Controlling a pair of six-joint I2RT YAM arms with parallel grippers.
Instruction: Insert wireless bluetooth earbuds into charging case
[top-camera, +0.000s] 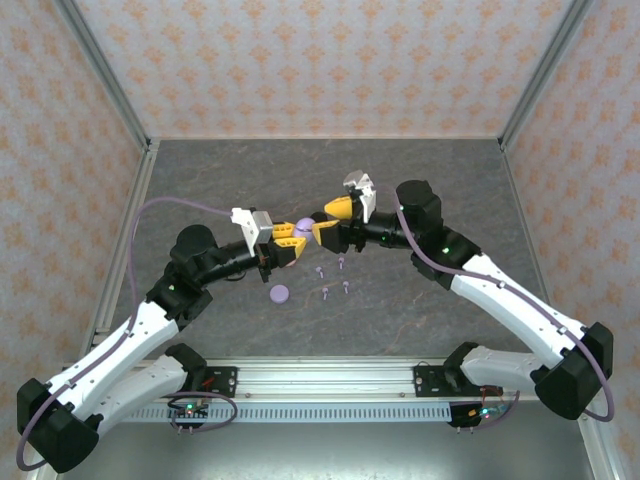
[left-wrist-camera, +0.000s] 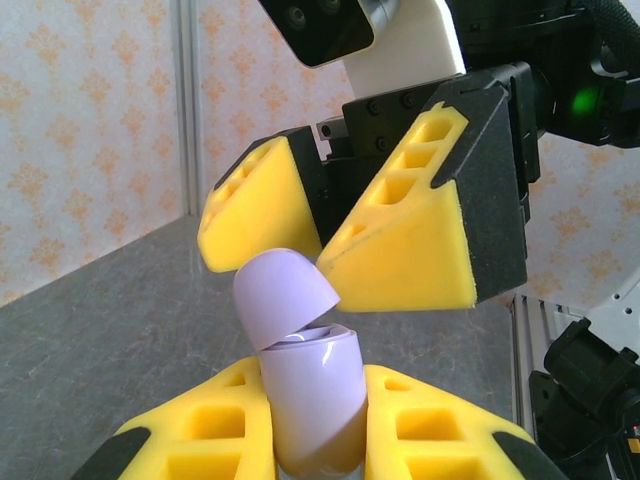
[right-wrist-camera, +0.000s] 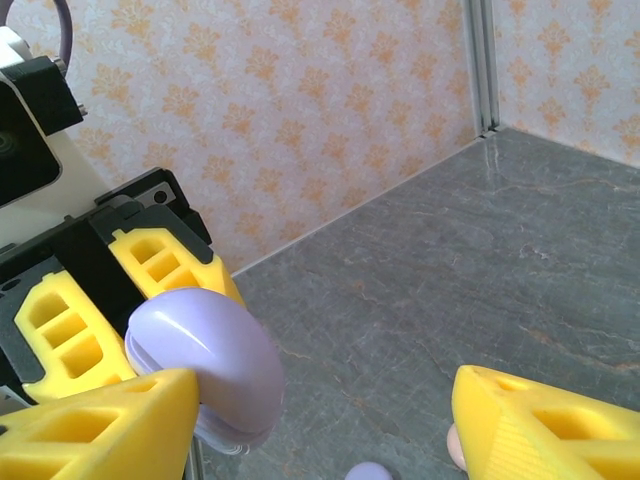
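— Left gripper: what has it got, and why hold it clear of the worktop?

— Take it from the near edge. First comes a flat round lavender disc on the grey stone-patterned surface. Past it, four tiny pale lavender stemmed earbuds lie loose around the worktop's middle, each apart from the next. Above and just beyond them, the left gripper is clamped on the lower half of a glossy lavender capsule-shaped charging case. My guess is it's lifted so the other arm can work on the lid without the case sliding.

— And the right gripper?

— Farther on, facing the left one, with its yellow foam fingers spread to either side of the domed lid. One pad looks to be touching the dome, but nothing is pinched. I'd say it is there to tip the lid back.

— Which way does the case point?

— Its long axis runs out along the left fingers, lid end toward the right gripper. The lid is hinged partly open, tipped to one side with a gap on the other. How far the axis leans from level I can't tell.

— The buds?

— Too small to read where their stems point. Whether any sits inside the case is hidden.
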